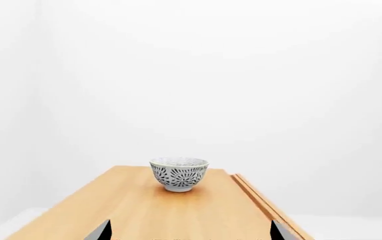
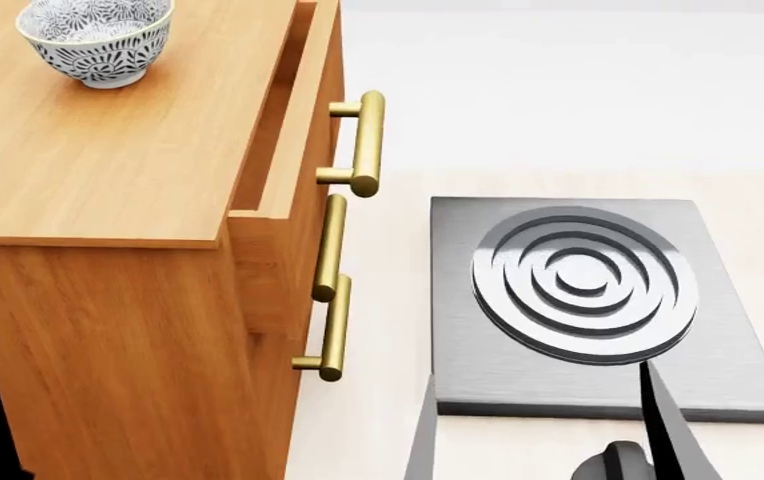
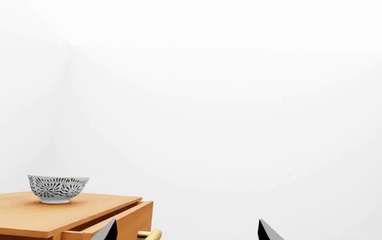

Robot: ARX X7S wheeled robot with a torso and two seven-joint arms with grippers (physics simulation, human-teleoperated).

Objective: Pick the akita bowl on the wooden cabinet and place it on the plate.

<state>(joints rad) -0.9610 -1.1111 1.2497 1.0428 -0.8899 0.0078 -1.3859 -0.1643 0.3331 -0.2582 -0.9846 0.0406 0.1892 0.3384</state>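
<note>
Since the small white akita bowl (image 1: 178, 174) with dense dark floral pattern, upright on the orange-brown wooden cabinet (image 2: 129, 150), looks rigid, glazed and breakable, I judge my spread, empty left gripper (image 1: 191, 231) should pinch its rim gently.

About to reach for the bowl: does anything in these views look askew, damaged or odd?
One thing: the top drawer of the wooden cabinet stands pulled partly open, its front proud of the drawers below. The akita bowl sits upright and intact on the cabinet top. No plate shows in any view.
</note>
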